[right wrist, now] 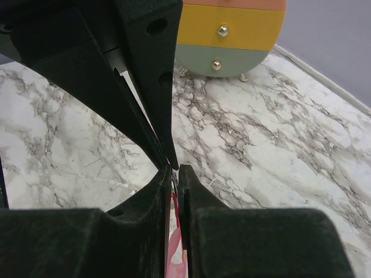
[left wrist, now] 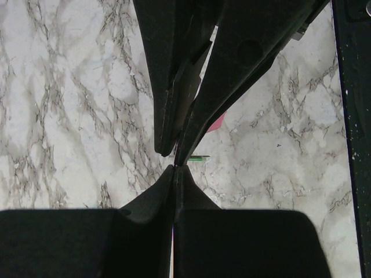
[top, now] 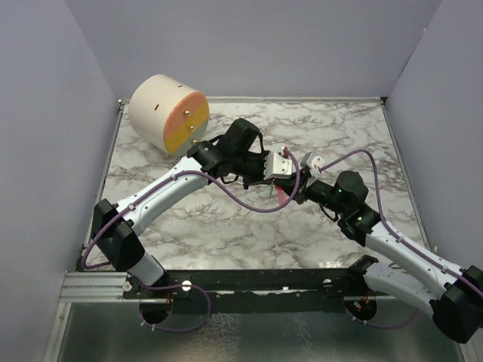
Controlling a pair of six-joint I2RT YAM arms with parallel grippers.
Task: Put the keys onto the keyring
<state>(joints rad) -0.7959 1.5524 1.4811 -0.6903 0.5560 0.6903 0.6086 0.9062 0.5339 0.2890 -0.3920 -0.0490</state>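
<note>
Over the marble surface (top: 226,226), the right pincer (right wrist: 175,171) is clamped on the keyring (right wrist: 174,255) by its pink strip and the left pincer (left wrist: 175,169) is closed, its load unclear, so the green key (left wrist: 200,157) just beside that strip may slip free if either twists.

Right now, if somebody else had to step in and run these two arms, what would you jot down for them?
The left hand is shut, tip to tip with the right hand. What it pinches is hidden.
The right hand is shut on the pink strip of the keyring. The metal ring itself is out of sight.
The green key shows just beside the meeting fingertips, over the marble table. Whether anything grips it is unclear.
Done: hands and parts are together mid-table.
Left: no view shows the key on the ring, so treat threading as unfinished.
</note>
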